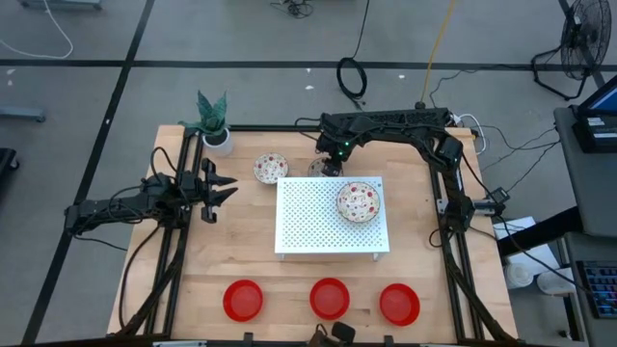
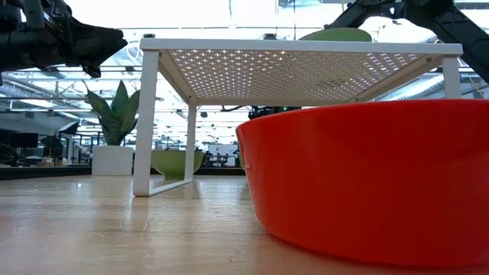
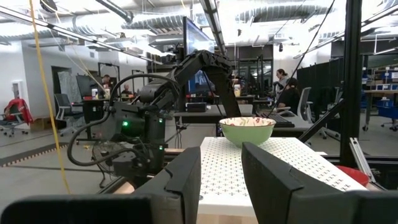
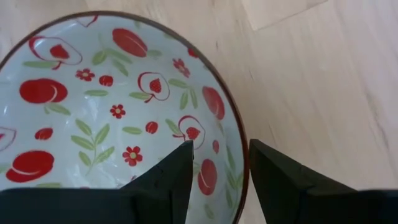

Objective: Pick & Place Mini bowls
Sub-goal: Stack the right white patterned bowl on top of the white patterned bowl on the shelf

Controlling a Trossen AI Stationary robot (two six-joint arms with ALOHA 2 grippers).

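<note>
1. My right gripper (image 1: 331, 164) is at the far edge of the white perforated board (image 1: 313, 224), pointing down. In its wrist view the two dark fingers (image 4: 166, 180) straddle the rim of a patterned bowl (image 4: 93, 106), one inside and one outside. The jaws are partly apart, and I cannot tell whether they press on the rim.
2. My left gripper (image 1: 224, 187) waits at the table's left side, level with the board's far-left corner. Its jaws are partly apart with nothing between them.
3. A second patterned bowl (image 1: 360, 201) sits on top of the board, towards its far-right corner. A third (image 1: 271, 169) rests on the wooden table (image 1: 231, 255) just beyond the board's far-left corner.
4. Three plain red bowls (image 1: 329, 298) stand in a row along the near edge, well apart from one another.
5. The patterned bowls are glossy white inside with red fruit, small red flowers and green leaves, and a thin dark rim. From the side the outside looks pale green.
6. The board is a flat white sheet with rows of small holes, raised on thin white legs. The table is pale wood with visible grain.
7. A potted plant (image 1: 213, 122) with spiky green leaves stands at the far-left corner.
8. I can read no writing anywhere.
</note>
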